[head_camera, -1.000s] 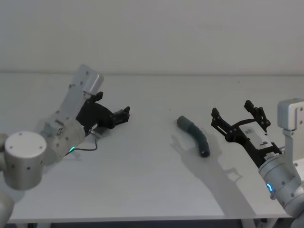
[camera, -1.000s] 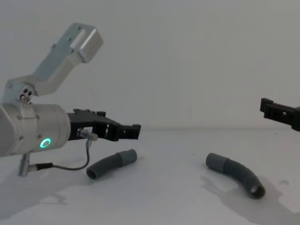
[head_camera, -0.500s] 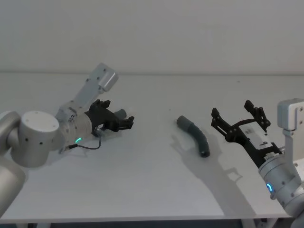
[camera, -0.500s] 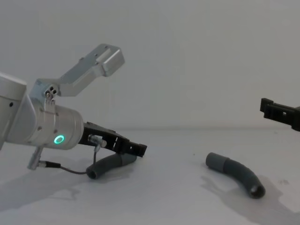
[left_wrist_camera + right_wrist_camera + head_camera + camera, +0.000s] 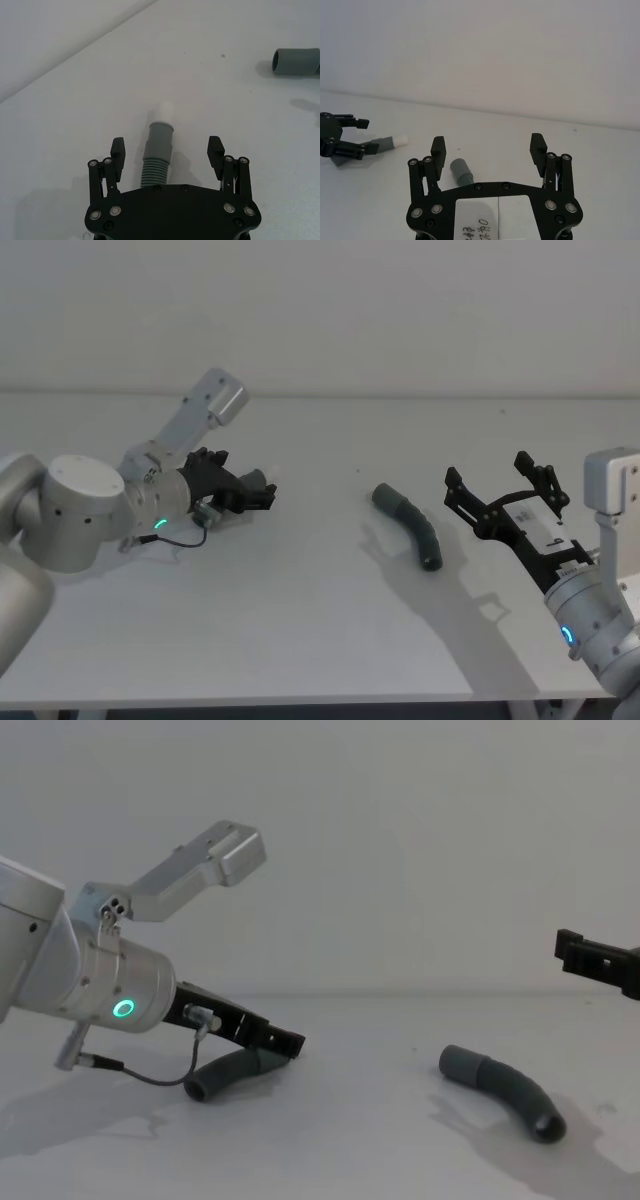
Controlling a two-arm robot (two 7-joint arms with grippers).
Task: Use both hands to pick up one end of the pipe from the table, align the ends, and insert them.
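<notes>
My left black pincer gripper [image 5: 166,145], jaws apart, straddles the slim ribbed grey hose [image 5: 160,135]. Jaws of my right gripper [image 5: 488,145] spread wide; thick grey hose [image 5: 460,170] ahead.

Head looks down, chest looks level — both share the table [image 5: 300,630]; wrists sit close.

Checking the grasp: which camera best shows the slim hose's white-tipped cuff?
The left wrist view: the cuff and its white tip lie plainly between the left hand's open fingers. In the head view that hand half hides it; the chest view shows mostly the ribbed body; the right wrist view shows it far off.
</notes>
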